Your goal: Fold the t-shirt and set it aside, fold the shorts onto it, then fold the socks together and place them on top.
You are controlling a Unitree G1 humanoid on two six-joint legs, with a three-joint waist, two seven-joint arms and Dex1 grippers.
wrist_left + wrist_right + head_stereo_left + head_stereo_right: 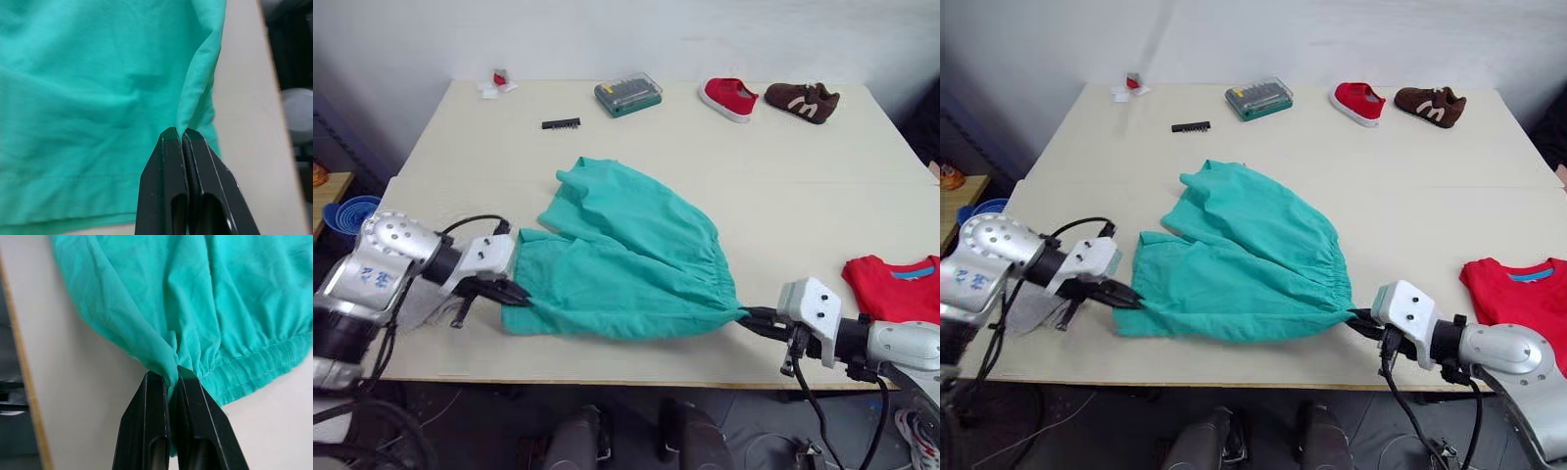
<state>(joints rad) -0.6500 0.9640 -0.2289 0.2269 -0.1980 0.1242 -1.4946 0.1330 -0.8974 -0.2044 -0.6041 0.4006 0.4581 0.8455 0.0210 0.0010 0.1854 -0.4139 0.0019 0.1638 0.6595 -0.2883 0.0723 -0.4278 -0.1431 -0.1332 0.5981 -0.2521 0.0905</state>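
Shorts: teal shorts spread wrinkled across the near middle of the counter, gathered waistband toward 4 o'clock, leg ends toward 9 and 11 o'clock.
Left tool: left tool pinched tight on the hem corner of the shorts at 8 o'clock, near the front edge.
Right tool: right tool clamped on the waistband end at 4 o'clock, the cloth drawn to a point there.
Left wrist view: fingers pressed together with a thin raised fold of cloth caught at their tips; a stitched hem line runs along the fabric.
Right wrist view: fingers closed on a bunched ridge of fabric just beside the elastic waistband seam; the counter edge shows alongside.
T-shirt: red t-shirt lying at 3 o'clock on the counter's right edge, blue neckband visible, apart from the shorts.
Far edge: red shoe and brown shoe at 1 o'clock; a green bit case at 12 o'clock.
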